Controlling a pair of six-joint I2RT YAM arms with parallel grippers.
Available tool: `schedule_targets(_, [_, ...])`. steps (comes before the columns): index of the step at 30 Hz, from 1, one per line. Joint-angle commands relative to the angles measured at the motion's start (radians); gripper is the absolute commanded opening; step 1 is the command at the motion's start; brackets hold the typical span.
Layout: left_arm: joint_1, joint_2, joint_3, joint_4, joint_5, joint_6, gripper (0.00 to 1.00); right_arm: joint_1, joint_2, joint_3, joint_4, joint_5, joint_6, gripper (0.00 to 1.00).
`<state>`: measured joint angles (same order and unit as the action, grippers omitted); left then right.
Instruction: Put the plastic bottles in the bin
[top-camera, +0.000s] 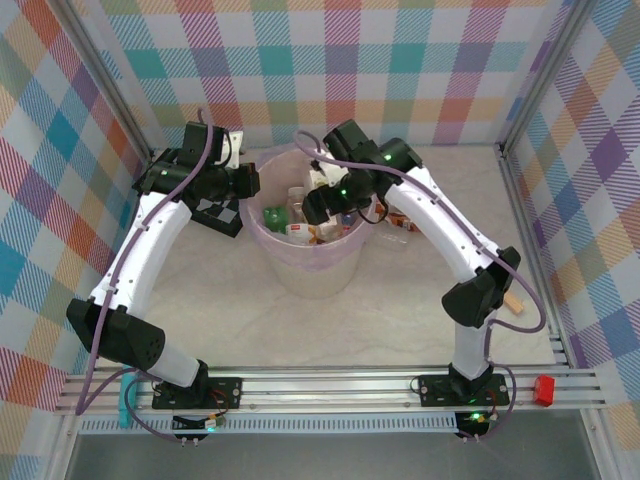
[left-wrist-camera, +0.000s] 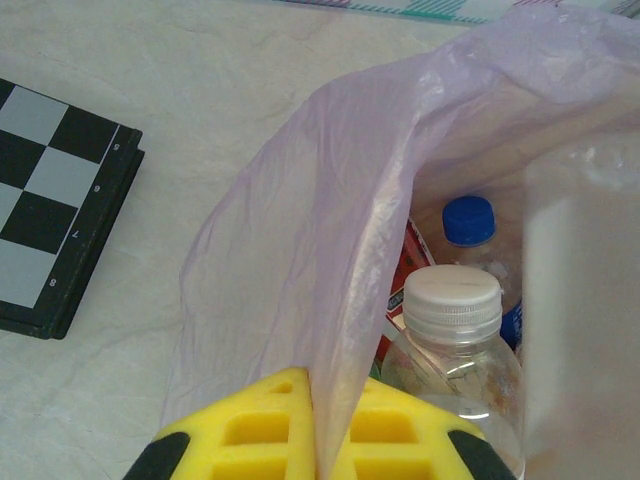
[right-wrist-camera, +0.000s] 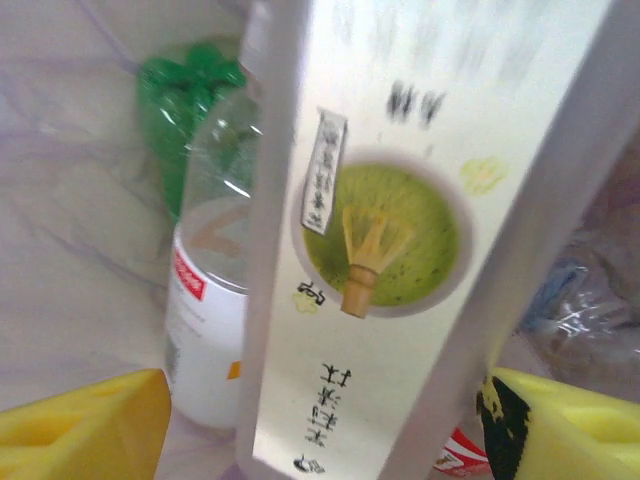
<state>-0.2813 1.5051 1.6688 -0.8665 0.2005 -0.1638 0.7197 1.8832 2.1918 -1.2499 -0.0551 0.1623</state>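
Note:
The pale pink bin (top-camera: 300, 265) stands mid-table, lined with a lilac bag (left-wrist-camera: 330, 200). My left gripper (left-wrist-camera: 318, 420) is shut on the bag's rim at the bin's left side (top-camera: 250, 182). Inside lie several bottles (top-camera: 298, 232): a clear one with a white cap (left-wrist-camera: 452, 300), a blue-capped one (left-wrist-camera: 468, 219), a green one (right-wrist-camera: 180, 90) and a clear one with a white label (right-wrist-camera: 205, 330). My right gripper (right-wrist-camera: 320, 430) hangs over the bin (top-camera: 318, 205), fingers wide apart. A white matcha-label box (right-wrist-camera: 390, 250) stands between them, with a gap to the left finger (right-wrist-camera: 90, 420).
The black-and-white checkerboard (top-camera: 220, 213) lies on the table left of the bin, under my left arm. Another bottle (top-camera: 400, 222) lies on the table just right of the bin. A small tan piece (top-camera: 515, 303) sits by the right wall.

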Motion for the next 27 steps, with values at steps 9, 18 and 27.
schedule_targets(9, [-0.015,0.025,0.002,-0.057,0.044,-0.028,0.00,0.004,0.018,0.075,0.090,0.064,-0.016,0.64])
schedule_targets(18, [-0.014,0.017,-0.008,-0.060,0.039,-0.022,0.00,0.003,0.099,0.016,0.146,0.000,0.009,0.56])
schedule_targets(27, [-0.014,0.018,-0.006,-0.068,0.032,-0.014,0.00,0.007,0.058,0.076,0.125,-0.071,0.022,0.56])
